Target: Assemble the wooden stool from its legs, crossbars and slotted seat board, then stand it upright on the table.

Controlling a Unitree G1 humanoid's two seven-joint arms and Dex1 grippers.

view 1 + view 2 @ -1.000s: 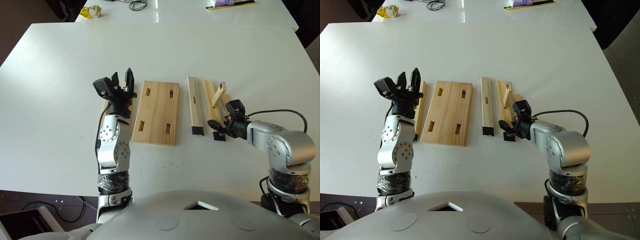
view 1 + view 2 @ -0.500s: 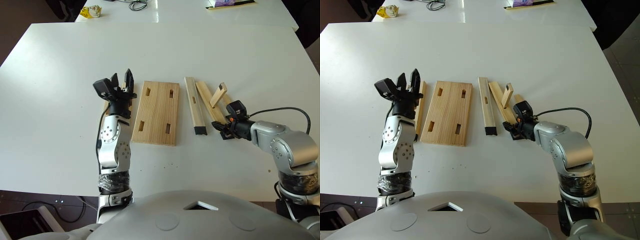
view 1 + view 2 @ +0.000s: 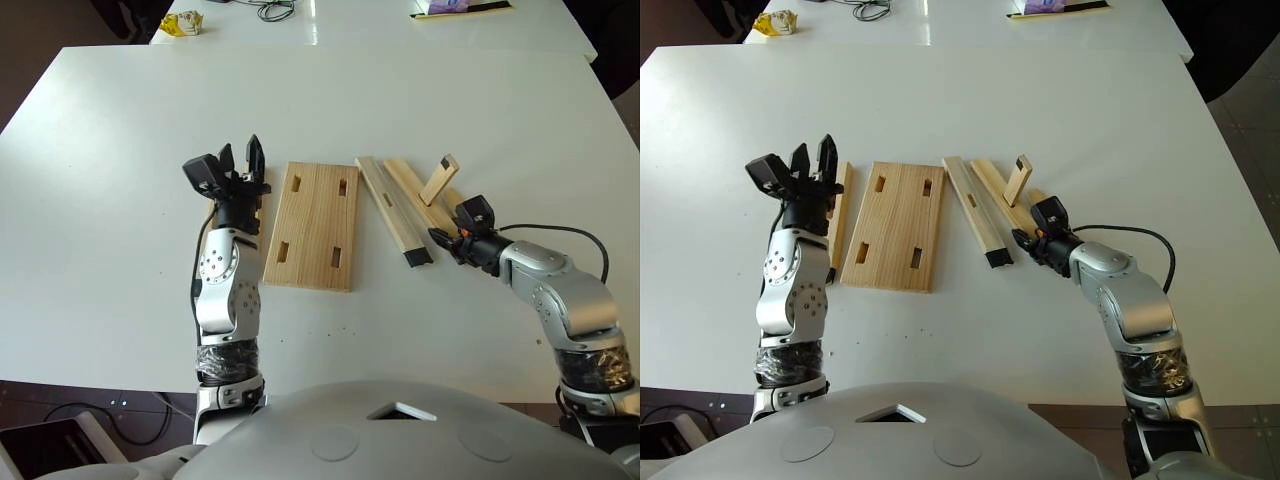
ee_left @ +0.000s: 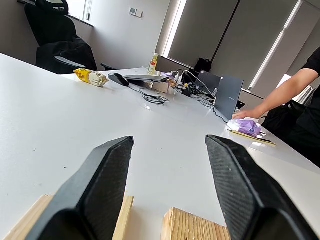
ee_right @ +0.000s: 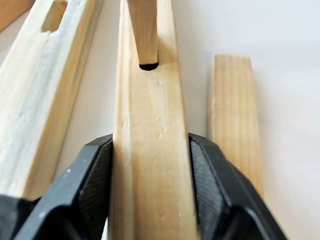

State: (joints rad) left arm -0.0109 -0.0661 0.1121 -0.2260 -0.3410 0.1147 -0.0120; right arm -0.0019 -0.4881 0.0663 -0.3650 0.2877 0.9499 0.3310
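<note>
Head view: the flat pale wooden seat board with four slots [image 3: 312, 226] lies on the white table [image 3: 120, 130]. Just left of it the left gripper [image 3: 240, 168] hovers, fingers spread. Right of the board lies a dark-ended wooden leg [image 3: 392, 212]. Beyond it, the right gripper [image 3: 447, 240] clamps a second wooden leg [image 3: 415, 190] with a short crossbar [image 3: 438, 178] standing tilted in it.

Left wrist view: a pale wood end [image 4: 195, 227] shows below the parted fingers, probably the board's edge.

Right wrist view: both pads [image 5: 95, 175] squeeze that second leg.

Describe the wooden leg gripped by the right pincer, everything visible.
The leg is a pale, square-edged wooden bar with visible grain, clamped across its width near one end by the right pincer. A short crossbar stands tilted out of a slot in its top face. It runs diagonally low over the table, close beside a second slotted leg, right of the seat board.
</note>
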